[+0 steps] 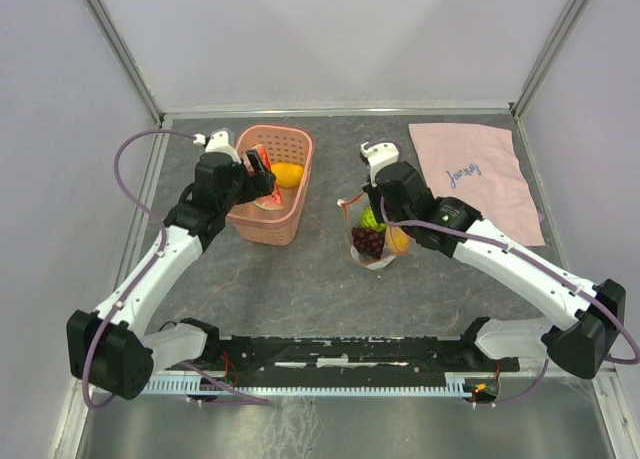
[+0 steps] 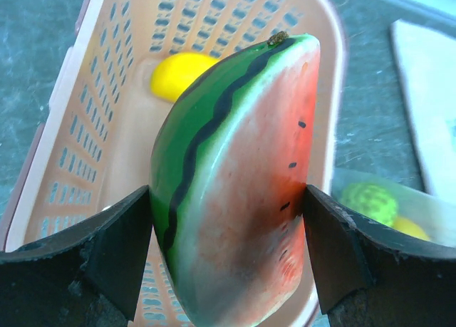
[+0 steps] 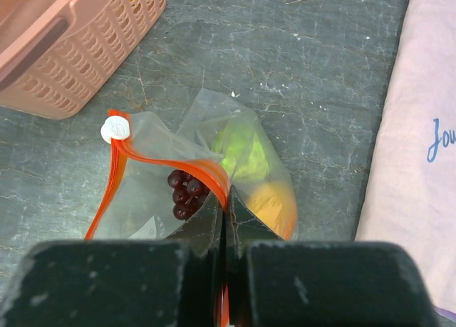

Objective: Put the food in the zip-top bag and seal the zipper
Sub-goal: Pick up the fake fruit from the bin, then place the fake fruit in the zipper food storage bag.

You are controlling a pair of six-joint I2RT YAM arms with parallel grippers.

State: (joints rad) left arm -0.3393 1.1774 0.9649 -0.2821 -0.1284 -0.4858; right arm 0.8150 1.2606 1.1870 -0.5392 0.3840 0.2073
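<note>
Left jaws, spread wide, grip watermelon slice [image 2: 235, 177] over basket [image 2: 71, 142]; right jaws pinched tight on zipper [image 3: 174, 157].

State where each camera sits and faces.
Top external: above and behind, looking down; left arm, right arm show.
Left wrist: on the left gripper, facing the watermelon slice its fingers hold over the basket.
Right wrist: on the right gripper, looking down at the zip-top bag; fingers pinch its zipper.
All three show basket and bag.
</note>
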